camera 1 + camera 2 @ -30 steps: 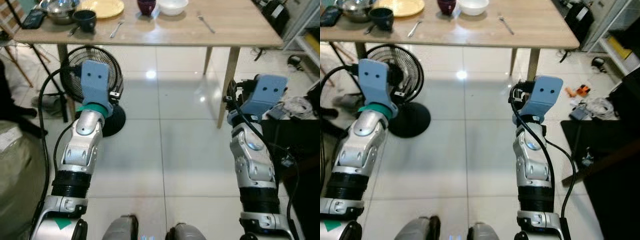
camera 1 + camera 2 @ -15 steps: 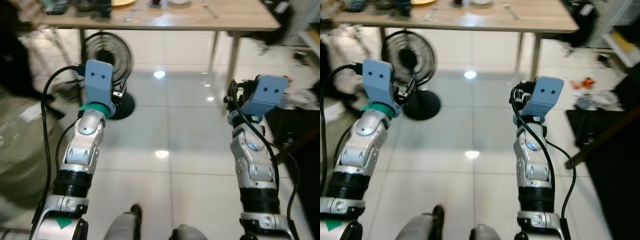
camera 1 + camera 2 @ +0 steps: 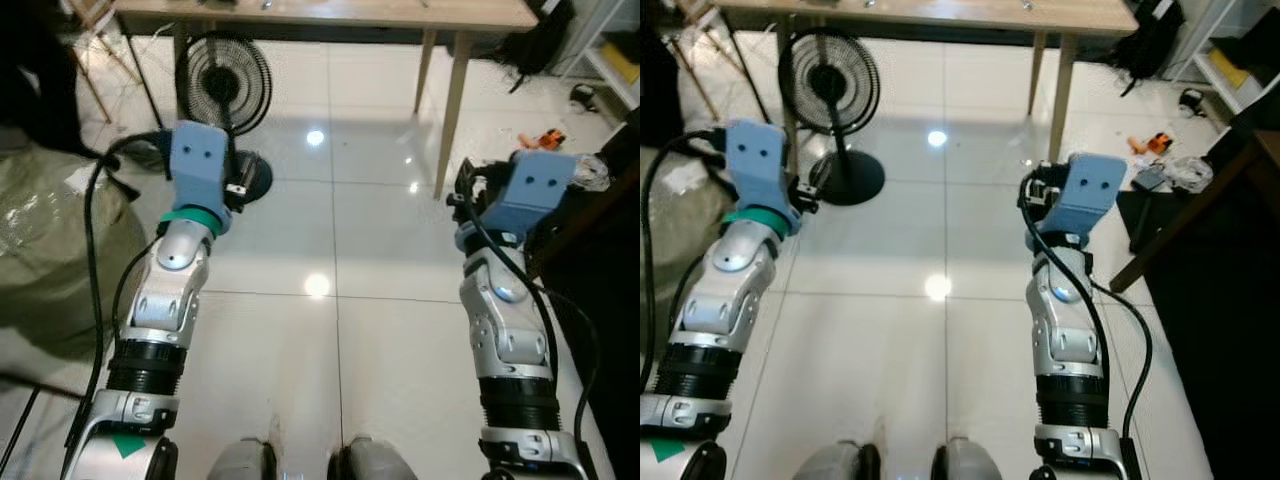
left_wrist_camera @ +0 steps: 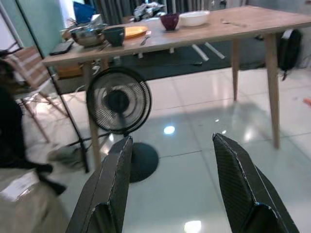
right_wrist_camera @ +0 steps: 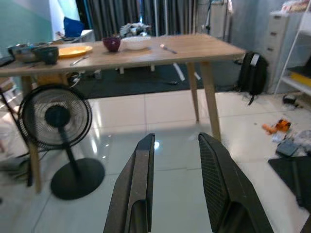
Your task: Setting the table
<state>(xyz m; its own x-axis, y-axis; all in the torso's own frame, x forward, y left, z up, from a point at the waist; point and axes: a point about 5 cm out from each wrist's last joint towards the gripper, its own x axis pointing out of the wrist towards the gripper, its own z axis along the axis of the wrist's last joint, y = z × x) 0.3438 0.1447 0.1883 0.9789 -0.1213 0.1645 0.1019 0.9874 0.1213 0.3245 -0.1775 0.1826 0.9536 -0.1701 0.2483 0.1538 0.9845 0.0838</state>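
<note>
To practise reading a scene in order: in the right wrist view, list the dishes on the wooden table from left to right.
Metal bowl → dark cup → yellow plate → dark purple cup → white bowl.

Tabletop (image 5: pixel 146 54) pale wood, matt, smooth, with wooden legs; floor (image 3: pixel 330 330) white tile, very glossy, mirroring lamp spots; fan (image 4: pixel 118 103) black wire grille on a black matt base; steel bowl (image 4: pixel 88 36) shiny metal; white bowl (image 4: pixel 194 18) glazed, glossy; yellow plate (image 5: pixel 75 50) smooth, semi-gloss; purple cup (image 5: pixel 112 44) glossy; left tool (image 4: pixel 170 194) fingers (image 4: pixel 112 189) black, finely textured, matt plastic; right tool (image 5: pixel 175 194) the same; arms silver brushed metal, wrist housings blue matt plastic.
</note>
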